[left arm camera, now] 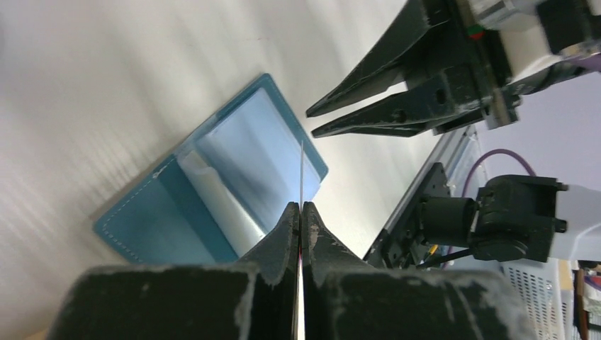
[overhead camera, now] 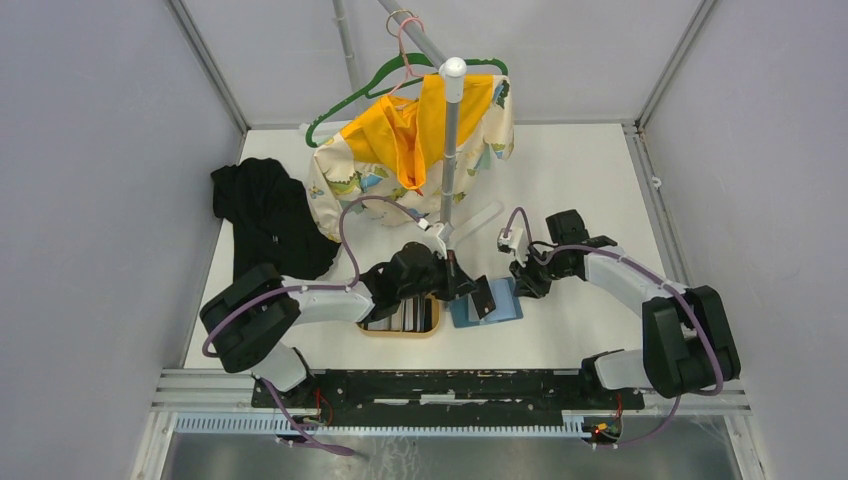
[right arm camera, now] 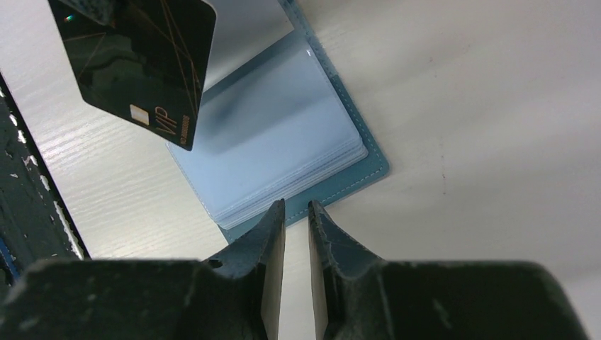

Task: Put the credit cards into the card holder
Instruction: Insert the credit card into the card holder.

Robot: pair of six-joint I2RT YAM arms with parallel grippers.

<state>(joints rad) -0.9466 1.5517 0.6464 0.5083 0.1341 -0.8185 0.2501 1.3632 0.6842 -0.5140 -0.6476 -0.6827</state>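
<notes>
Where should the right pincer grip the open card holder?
The stitched teal border nearest the right pincer, approached from that side, probably: the card holder lies flat, open, its rim jutting past the sleeves, the black card over the far side.

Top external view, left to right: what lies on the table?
Crumpled black cloth → tan oval wooden tray → open teal-blue card holder. Omitted for overlap: the black credit card held over the holder, the hanging yellow and patterned garments.
</notes>
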